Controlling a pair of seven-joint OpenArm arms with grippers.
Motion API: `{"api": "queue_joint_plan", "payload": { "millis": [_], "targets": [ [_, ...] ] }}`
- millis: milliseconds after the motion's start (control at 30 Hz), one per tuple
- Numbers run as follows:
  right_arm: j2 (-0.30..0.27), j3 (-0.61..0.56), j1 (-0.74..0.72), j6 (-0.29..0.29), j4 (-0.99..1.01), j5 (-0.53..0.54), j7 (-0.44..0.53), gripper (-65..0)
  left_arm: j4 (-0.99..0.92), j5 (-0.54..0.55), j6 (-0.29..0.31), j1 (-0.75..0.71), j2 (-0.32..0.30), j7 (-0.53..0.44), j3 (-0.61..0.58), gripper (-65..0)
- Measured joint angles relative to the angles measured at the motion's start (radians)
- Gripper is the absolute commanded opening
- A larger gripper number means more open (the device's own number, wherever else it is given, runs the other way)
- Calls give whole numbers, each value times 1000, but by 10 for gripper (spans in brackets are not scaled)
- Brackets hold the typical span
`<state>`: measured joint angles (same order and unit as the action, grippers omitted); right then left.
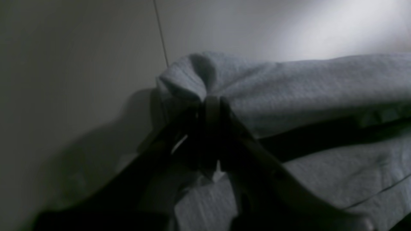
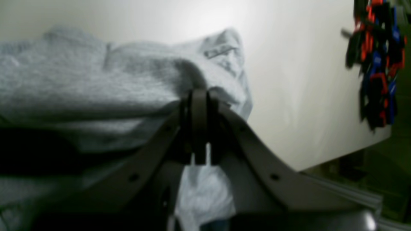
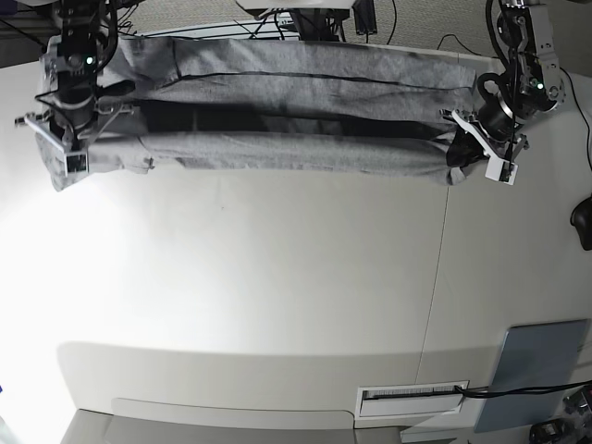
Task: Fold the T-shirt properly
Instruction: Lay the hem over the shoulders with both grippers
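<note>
Pinching shirt point(image 3: 277, 116) ends along top of frame, left fingers point(image 1: 212, 106) and right fingers point(image 2: 199, 96) clamped; soft, limp cloth, best held at edges.

T-shirt point(image 3: 277, 148) hangs stretched in a long grey band btwn both grippers, w/ a dark gap under its folded-over top layer. Right gripper point(image 3: 67, 159) pinched shut on one end of the cloth; left gripper point(image 3: 488, 157) pinched shut on the other end. White table point(image 3: 277, 296) below them; a seam runs down it under the left gripper.
</note>
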<state>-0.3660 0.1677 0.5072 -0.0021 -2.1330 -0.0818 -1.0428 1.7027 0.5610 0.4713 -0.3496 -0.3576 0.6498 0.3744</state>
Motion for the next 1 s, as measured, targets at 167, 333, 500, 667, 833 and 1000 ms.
{"api": "queue_joint_plan", "payload": {
  "millis": [167, 333, 500, 667, 833, 1000],
  "targets": [
    [29, 0, 50, -9, -1, -2, 2, -650, 0, -35, 0, -9, 0, 0, 0, -650],
    [39, 0, 115, -27, -1, -14, 0, -650, 0, -55, 1, -13, 0, 0, 0, -650],
    [39, 0, 171, -35, -1, -15, -1, -650, 0, -55, 1, -13, 0, 11, 0, -650],
    [40, 0, 193, -55, -1, -14, -9, -650, 0, -55, 1, -13, 0, 30, 0, -650],
    [65, 0, 191, -65, -1, -30, -9, -650, 0, -55, 1, -18, -4, 31, 0, -650],
    [70, 0, 187, -65, -1, -35, 5, -560, 0, -55, 1, -24, -28, 31, 0, -650]
  ]
}}
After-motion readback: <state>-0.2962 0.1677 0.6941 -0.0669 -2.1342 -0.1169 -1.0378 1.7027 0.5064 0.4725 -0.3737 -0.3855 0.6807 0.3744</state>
